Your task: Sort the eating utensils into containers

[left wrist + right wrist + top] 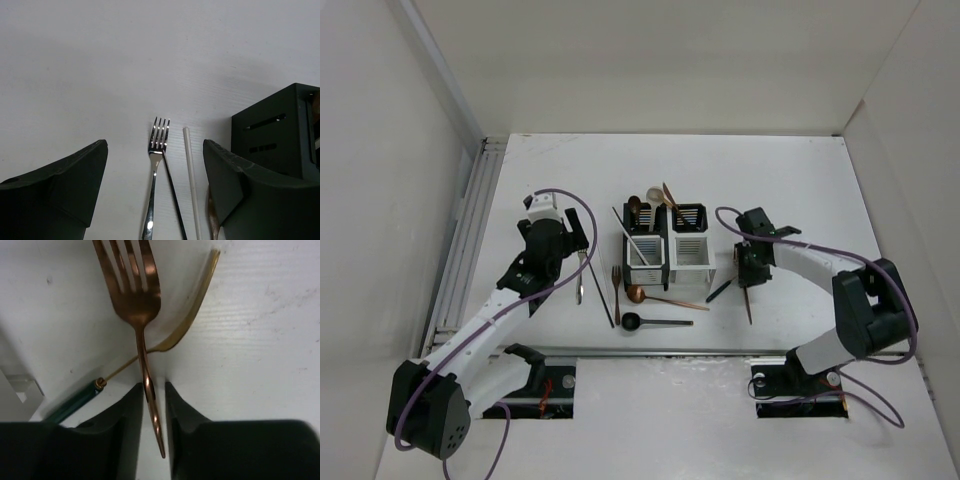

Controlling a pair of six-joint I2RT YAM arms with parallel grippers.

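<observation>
The containers [665, 245] stand mid-table, two black at the back, two white in front; utensils stick out of the back left and front left ones. My left gripper [556, 243] is open and empty, its jaws wide on either side of a silver fork [155, 170], a black chopstick [175, 200] and a white chopstick [191, 180] lying on the table. My right gripper [154, 390] is closed narrowly on the handle of a copper fork [131, 285]. The fork crosses over a gold utensil with a dark green handle [187, 315].
In front of the containers lie a copper fork [616, 280], a copper spoon [660, 296], a black spoon [655, 321] and a black chopstick [605, 292]. A black container [280, 135] stands just right of my left gripper. White walls enclose the table.
</observation>
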